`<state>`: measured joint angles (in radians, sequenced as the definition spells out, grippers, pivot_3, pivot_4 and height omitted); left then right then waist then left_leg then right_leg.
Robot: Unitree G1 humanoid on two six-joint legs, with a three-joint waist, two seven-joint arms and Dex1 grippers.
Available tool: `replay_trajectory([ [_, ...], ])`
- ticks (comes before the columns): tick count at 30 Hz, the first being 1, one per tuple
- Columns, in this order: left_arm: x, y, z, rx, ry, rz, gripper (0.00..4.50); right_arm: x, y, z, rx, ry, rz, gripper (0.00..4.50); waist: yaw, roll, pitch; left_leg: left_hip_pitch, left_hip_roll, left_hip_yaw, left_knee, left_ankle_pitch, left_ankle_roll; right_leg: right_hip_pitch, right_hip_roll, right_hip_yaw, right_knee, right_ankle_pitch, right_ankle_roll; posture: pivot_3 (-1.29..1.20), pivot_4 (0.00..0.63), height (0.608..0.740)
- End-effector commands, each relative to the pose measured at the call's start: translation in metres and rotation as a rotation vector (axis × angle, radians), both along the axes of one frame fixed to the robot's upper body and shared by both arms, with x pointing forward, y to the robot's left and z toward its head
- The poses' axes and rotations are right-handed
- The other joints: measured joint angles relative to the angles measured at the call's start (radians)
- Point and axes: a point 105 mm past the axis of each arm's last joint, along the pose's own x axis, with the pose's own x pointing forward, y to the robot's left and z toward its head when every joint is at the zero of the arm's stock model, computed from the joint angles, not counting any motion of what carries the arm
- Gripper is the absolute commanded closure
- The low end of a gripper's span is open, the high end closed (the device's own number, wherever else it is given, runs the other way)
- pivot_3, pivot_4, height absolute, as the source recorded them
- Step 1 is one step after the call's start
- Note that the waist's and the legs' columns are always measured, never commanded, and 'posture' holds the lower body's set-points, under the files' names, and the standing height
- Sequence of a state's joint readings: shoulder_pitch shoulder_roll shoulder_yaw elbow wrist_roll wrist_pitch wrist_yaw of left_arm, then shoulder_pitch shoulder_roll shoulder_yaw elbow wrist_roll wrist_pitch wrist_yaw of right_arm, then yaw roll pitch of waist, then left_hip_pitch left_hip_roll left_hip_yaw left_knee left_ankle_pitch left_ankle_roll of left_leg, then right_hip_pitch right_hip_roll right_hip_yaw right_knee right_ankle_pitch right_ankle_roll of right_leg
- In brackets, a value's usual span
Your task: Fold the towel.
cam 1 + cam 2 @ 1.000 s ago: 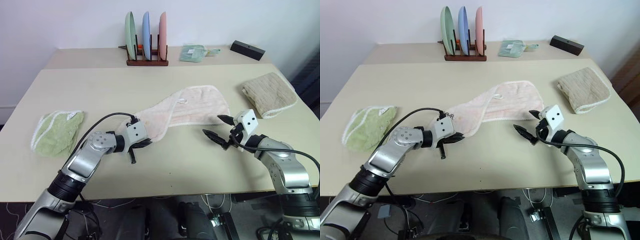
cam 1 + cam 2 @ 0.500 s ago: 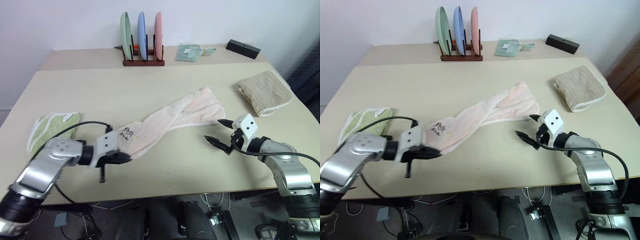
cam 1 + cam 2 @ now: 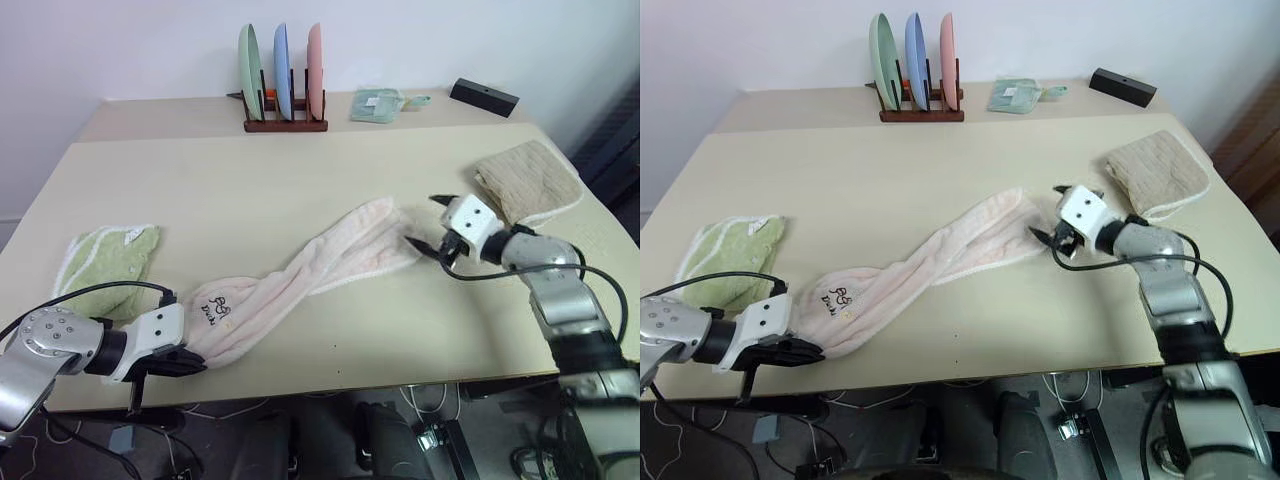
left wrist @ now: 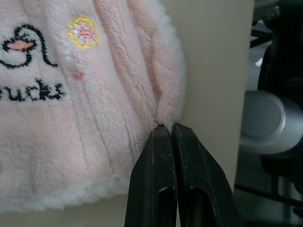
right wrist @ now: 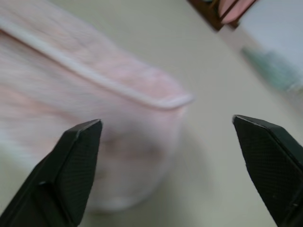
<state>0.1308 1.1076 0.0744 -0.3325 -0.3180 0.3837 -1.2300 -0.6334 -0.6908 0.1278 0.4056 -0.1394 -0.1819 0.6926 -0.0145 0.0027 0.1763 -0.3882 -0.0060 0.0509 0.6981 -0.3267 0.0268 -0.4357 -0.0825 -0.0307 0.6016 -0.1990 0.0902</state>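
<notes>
Towel (image 3: 310, 272), pale pink, lay stretched diagonally across the worktop (image 3: 250, 180), logo end at 7 o'clock, far end at 2 o'clock. Left pincer (image 4: 164, 135) pinched the logo end, probably to straighten it; right pincer (image 3: 1055, 215) stood spread at the far end, seemingly for grasping.

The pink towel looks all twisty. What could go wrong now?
1. The left gripper pinches only a thin bit of the pink towel at its logo end, right by the table edge. That end might slip off or hang over.
2. The towel lies bunched like a rope, so a fold now could come out lumpy.
3. The right gripper is open at the far end near the beige towel; it might nudge that instead.
</notes>
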Motion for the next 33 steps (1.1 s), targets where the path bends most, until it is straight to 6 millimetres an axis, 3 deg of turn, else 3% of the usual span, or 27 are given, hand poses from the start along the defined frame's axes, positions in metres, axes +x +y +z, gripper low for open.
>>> replay_trajectory([
  [1,0.011,-0.010,0.011,-0.064,-0.073,0.018,4.47,0.018,0.011,0.002,-0.140,-0.088,0.041,0.00,0.000,0.000,0.000,0.000,0.000,0.000,0.000,0.001,-0.002,0.000,0.000,0.000,0.001,0.000,0.000,0.00,0.150,0.740],
  [12,0.010,-0.023,0.013,-0.122,-0.064,0.036,4.47,0.051,0.041,-0.012,-0.500,-0.249,0.118,0.00,-0.009,0.000,0.000,-0.001,0.000,0.001,0.000,0.003,-0.006,-0.002,0.000,0.001,0.001,0.001,0.002,0.00,0.150,0.740],
  [18,0.006,-0.024,0.010,-0.118,-0.049,0.041,4.47,0.059,0.054,-0.008,-0.583,-0.340,0.121,0.00,-0.011,0.000,0.000,-0.002,0.000,0.001,0.000,0.004,-0.007,-0.003,0.000,0.001,0.004,0.000,0.000,0.00,0.150,0.740],
  [21,0.005,-0.024,0.010,-0.117,-0.047,0.039,4.50,0.059,0.058,-0.012,-0.606,-0.339,0.138,0.80,-0.013,0.000,0.000,-0.002,0.000,0.001,0.000,0.004,-0.008,-0.004,-0.001,0.002,0.009,0.000,-0.001,0.00,0.150,0.740],
  [28,0.002,-0.026,0.008,-0.121,-0.042,0.040,4.50,0.064,0.052,-0.011,-0.629,-0.375,0.085,4.28,-0.027,0.000,0.000,-0.002,0.000,0.000,0.000,0.005,-0.009,-0.005,0.000,0.001,0.010,-0.001,-0.001,0.00,0.150,0.740],
  [33,0.001,-0.027,0.006,-0.124,-0.040,0.042,4.50,0.067,0.047,0.000,-0.604,-0.444,0.029,4.40,-0.032,0.000,0.000,-0.002,0.000,0.000,-0.001,0.005,-0.009,-0.006,0.000,0.001,0.011,-0.001,-0.001,0.00,0.150,0.740],
])
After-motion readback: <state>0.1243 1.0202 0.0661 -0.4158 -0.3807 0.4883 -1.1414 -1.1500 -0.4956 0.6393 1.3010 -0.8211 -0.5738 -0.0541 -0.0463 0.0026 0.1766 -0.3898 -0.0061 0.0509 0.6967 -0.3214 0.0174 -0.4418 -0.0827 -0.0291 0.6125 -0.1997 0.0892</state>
